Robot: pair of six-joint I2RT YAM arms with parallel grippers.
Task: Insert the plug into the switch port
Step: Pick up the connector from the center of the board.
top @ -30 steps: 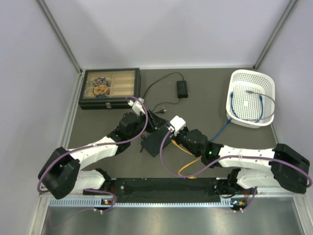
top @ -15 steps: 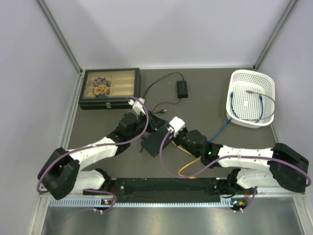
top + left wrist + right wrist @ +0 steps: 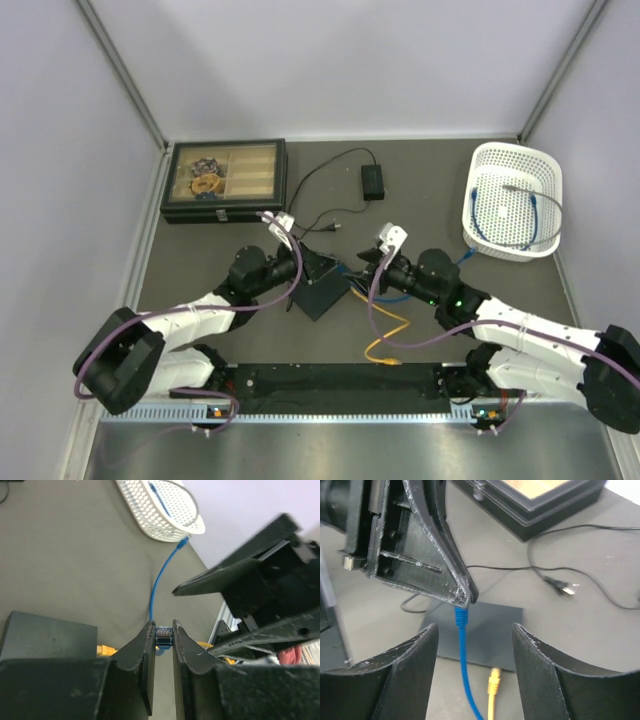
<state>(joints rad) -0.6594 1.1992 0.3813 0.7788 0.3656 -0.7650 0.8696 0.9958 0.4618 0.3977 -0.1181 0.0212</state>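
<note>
The blue cable's plug point(image 3: 164, 635) is pinched between the tips of my left gripper point(image 3: 163, 630), which is shut on it just above the switch. The switch is a flat dark grey box point(image 3: 320, 292), also seen in the left wrist view point(image 3: 45, 635) and in the right wrist view point(image 3: 492, 627). Its ports do not show. My right gripper point(image 3: 475, 637) stands open just right of the left one, and the blue cable point(image 3: 464, 655) hangs down between its fingers without touching them. From above, the left gripper point(image 3: 330, 268) and the right gripper point(image 3: 362, 268) face each other.
A yellow cable's plug point(image 3: 493, 679) lies with its tip at the switch's near edge. A white basket point(image 3: 515, 200) at the back right holds another blue cable. A black compartment case point(image 3: 225, 180) stands at the back left, and a power brick point(image 3: 373, 181) with a thin lead lies behind.
The right gripper has opened and let go of the blue plug. The left gripper has closed on that plug and now holds it alone.
</note>
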